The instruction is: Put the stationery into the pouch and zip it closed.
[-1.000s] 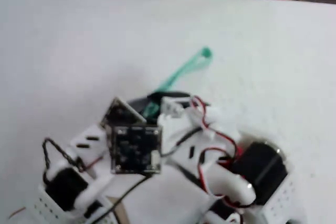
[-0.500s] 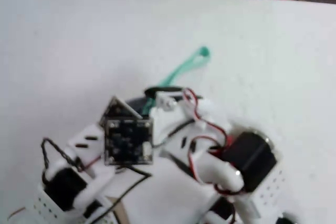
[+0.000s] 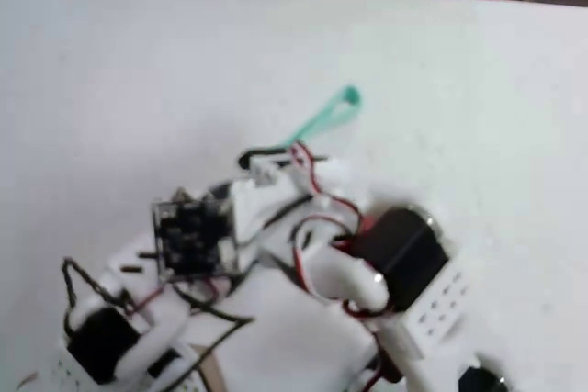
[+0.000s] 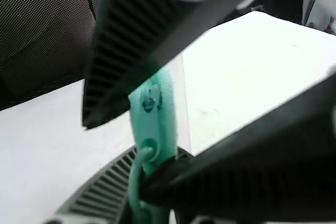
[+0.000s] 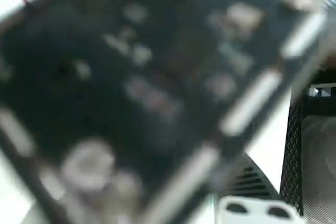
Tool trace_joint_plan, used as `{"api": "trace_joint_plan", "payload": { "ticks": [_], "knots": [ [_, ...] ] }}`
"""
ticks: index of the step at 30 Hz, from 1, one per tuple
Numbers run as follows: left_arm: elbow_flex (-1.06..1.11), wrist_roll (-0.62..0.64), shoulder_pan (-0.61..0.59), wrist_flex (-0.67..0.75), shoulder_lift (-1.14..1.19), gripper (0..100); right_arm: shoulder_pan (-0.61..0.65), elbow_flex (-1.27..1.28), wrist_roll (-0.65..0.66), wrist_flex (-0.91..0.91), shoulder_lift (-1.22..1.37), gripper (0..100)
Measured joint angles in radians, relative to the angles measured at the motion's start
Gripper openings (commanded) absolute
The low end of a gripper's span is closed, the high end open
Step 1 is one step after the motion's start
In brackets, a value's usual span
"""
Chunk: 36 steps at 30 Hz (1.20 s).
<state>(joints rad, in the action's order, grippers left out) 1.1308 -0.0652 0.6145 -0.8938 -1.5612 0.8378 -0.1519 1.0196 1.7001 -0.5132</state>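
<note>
White tabletop (image 3: 110, 61), green zip pull (image 3: 323, 118) trailing across it.
Left pincer (image 4: 149, 116) is open around the pull, presumably to draw the zip; right pincer: cannot tell its state.

Teal-green strap (image 3: 323, 120), white table (image 3: 119, 61), red wires (image 3: 322, 204), black ribbed tool fingers (image 4: 121, 51)

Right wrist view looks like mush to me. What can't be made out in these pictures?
- Right wrist view: a blurred circuit board right at the lens hides what lies behind it.
- High view: the two arms cover the pouch's body and any stationery; the green zip tab pokes out from under them.
- Left wrist view: the left gripper, open around the tab, hides the zip's track.
</note>
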Motion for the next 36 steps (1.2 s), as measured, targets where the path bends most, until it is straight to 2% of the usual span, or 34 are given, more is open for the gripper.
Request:
{"api": "trace_joint_plan", "payload": {
  "ticks": [9, 13, 17, 21, 27, 33, 36],
  "knots": [
    [0.029, 0.000, 0.002, -0.003, -0.071, 2, 0.003, 0.089, 0.064, -0.002, -0.025, 8.5],
    [0.029, 0.000, 0.002, -0.003, -0.071, 2, 0.005, 0.103, 0.133, -0.002, -0.026, 1.4],
    [0.029, 0.000, 0.005, -0.003, -0.071, 2, 0.005, 0.126, 0.206, -0.003, -0.038, 2.0],
    [0.029, 0.000, 0.005, -0.003, -0.071, 2, 0.005, 0.117, 0.213, -0.003, -0.038, 2.0],
    [0.029, 0.000, 0.005, 0.000, -0.071, 4, -0.006, -0.055, 0.069, 0.011, -0.011, 2.0],
    [0.028, 0.025, 0.000, 0.000, -0.091, 24, -0.049, -0.186, -0.077, 0.000, -0.026, 2.0],
    [0.038, 0.123, 0.000, -0.008, -0.104, 26, -0.061, -0.187, -0.152, -0.038, -0.020, 2.0]
  ]
}}
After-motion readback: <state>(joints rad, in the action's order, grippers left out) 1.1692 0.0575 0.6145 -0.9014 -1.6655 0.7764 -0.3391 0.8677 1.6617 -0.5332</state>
